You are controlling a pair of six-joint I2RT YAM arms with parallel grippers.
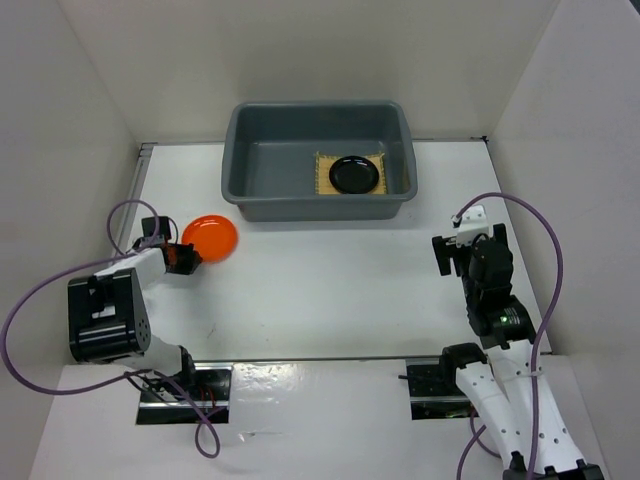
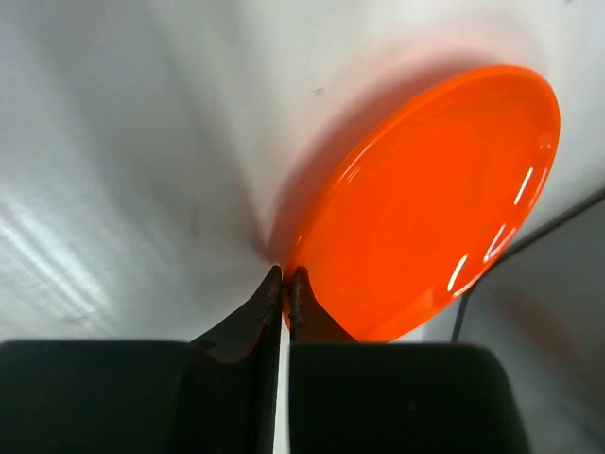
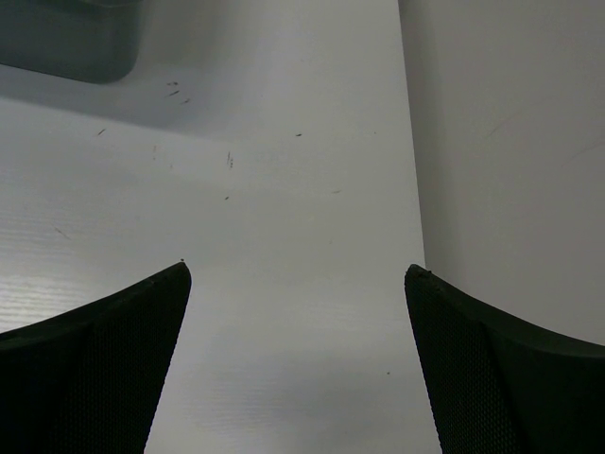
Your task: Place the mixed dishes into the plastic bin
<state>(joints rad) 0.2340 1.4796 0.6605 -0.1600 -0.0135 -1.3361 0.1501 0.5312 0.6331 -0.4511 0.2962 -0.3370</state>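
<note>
Orange, small and round, the plate (image 2: 425,208) was pinched at its rim by the low left hand (image 2: 286,276). The right hand (image 3: 298,274) hung spread, empty.

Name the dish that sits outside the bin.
The orange plate, gripped at its rim by the left pincer, left of the bin. The black dish lies on the yellow mat inside the bin.

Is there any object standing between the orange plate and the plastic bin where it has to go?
Nothing visible does. Only bare table lies between the orange plate, pinched at its rim by the left gripper, and the plastic bin. Inside, the yellow mat and black dish occupy the right half.
</note>
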